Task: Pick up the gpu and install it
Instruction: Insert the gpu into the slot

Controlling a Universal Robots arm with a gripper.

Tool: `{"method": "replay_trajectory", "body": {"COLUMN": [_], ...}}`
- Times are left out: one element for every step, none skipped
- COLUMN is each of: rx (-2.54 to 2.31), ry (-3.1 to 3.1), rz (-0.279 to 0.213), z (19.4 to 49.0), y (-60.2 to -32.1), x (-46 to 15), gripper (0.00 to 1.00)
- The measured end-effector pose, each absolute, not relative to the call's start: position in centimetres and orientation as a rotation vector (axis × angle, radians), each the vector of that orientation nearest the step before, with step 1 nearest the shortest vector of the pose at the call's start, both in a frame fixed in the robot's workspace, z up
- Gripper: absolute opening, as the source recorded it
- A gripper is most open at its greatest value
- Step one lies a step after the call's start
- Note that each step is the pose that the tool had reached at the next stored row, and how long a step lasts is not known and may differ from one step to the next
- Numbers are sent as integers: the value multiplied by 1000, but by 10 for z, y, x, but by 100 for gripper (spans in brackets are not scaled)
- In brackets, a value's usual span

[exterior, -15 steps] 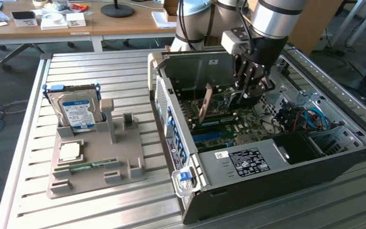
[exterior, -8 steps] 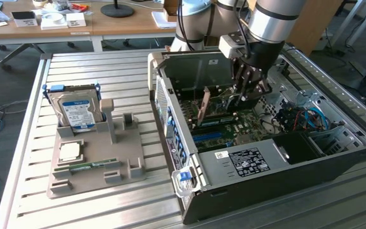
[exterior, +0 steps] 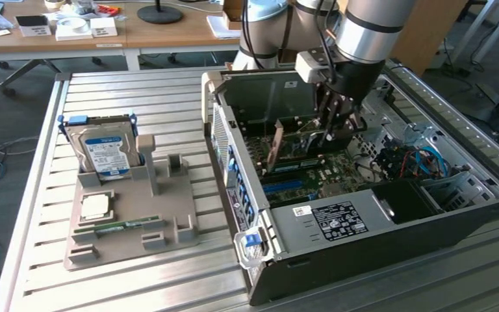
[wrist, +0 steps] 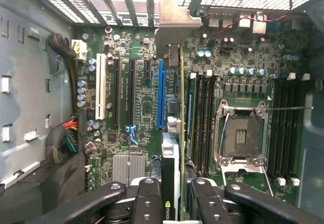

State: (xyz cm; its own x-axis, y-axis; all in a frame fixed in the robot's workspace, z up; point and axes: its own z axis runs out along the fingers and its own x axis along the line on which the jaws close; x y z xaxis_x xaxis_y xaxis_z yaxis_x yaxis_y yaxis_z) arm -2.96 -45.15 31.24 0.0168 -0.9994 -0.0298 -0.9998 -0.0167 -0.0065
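The gpu point(wrist: 173, 133) shows edge-on in the wrist view, a thin green board with its silver end bracket point(wrist: 172, 19) toward the case's rear slots. My gripper point(wrist: 174, 204) is shut on it, with a black finger point(wrist: 147, 198) on each side of the card. The card hangs over the motherboard just beside the long blue slot point(wrist: 161, 92); I cannot tell whether it touches the board. In the exterior view the gripper point(exterior: 332, 133) reaches down into the open computer case point(exterior: 362, 214), and the gpu point(exterior: 297, 140) stands upright on edge below it.
A grey parts holder point(exterior: 128, 214) lies on the slatted metal table at the exterior view's left. It carries a hard drive point(exterior: 106, 153), a processor point(exterior: 96, 207) and a memory stick point(exterior: 119, 226). Cables point(exterior: 423, 162) and a black power supply point(exterior: 353, 218) crowd the case.
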Motion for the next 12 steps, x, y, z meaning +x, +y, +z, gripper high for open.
{"method": "replay_trajectory", "body": {"rx": [-2214, -2206, -2198, -2189, -2186, -2186, -2186, -2185, -2185, -2186, -2186, -2185], "ry": [2192, 2201, 2209, 2217, 2221, 2221, 2221, 2221, 2221, 2221, 2221, 2221], "rz": [26, 26, 25, 25, 25, 25, 25, 25, 25, 25, 25, 25], "z": [312, 311, 310, 309, 309, 309, 309, 309, 309, 308, 308, 307], "y": [-452, -452, -452, -452, -452, -452, -452, -452, -452, -452, -452, -452], "x": [-30, -30, -30, -30, -30, -30, -30, -31, -32, -34, -36, -37], "gripper": [27, 27, 27, 27, 27, 27, 27, 27, 27, 27, 27, 27]}}
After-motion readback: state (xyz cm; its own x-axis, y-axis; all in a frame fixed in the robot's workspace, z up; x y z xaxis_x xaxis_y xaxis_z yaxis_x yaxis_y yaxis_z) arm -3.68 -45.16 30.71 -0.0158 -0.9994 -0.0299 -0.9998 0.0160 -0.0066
